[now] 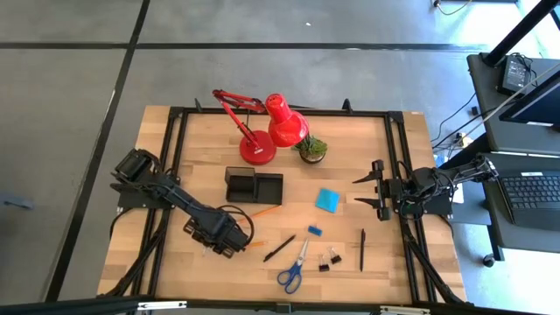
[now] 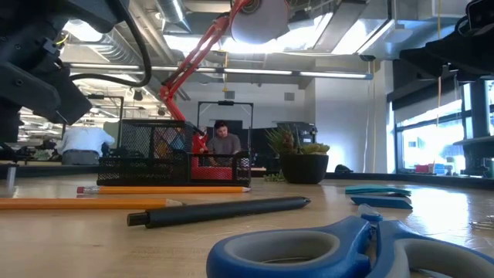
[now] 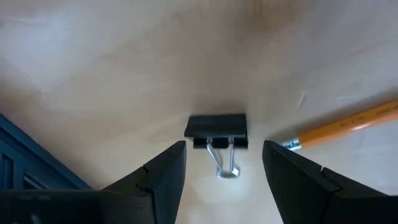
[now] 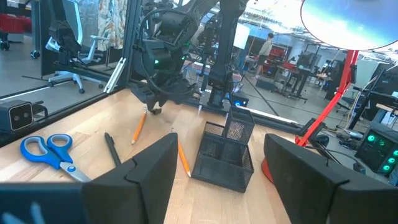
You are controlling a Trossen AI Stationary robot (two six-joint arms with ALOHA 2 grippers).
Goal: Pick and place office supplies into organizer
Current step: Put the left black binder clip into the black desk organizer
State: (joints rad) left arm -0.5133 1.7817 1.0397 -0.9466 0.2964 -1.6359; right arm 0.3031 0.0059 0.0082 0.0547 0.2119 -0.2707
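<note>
**Left jaws poised over a binder clip: straddle it squarely before closing**

The left gripper (image 3: 224,180) hangs low over the pale wooden surface (image 3: 124,68) with its jaws spread wide and holding nothing. Between them, just ahead of the tips, lies a small black binder clip with silver wire handles (image 3: 216,130), its handles pointing back towards the jaws. An orange wooden pencil with a metal ferrule (image 3: 348,124) lies just outside one jaw, its ferrule end near that fingertip.

To do this grasp well, the jaws should come down evenly either side of the black body, not the thin wire loops, which would probably slip or fold. The pencil is the hazard: the jaw nearest it could pin or drag it, so a slight shift away from it before descending seems wise. Whether the tips are already touching the surface is hard to judge from this angle.

The black wire-mesh desk organizer (image 1: 254,185) stands well beyond the left jaws, towards the middle of the surface, so a clear lift comes before the carry.

The right gripper (image 1: 374,190) waits at the far side, jaws apart and empty.
</note>
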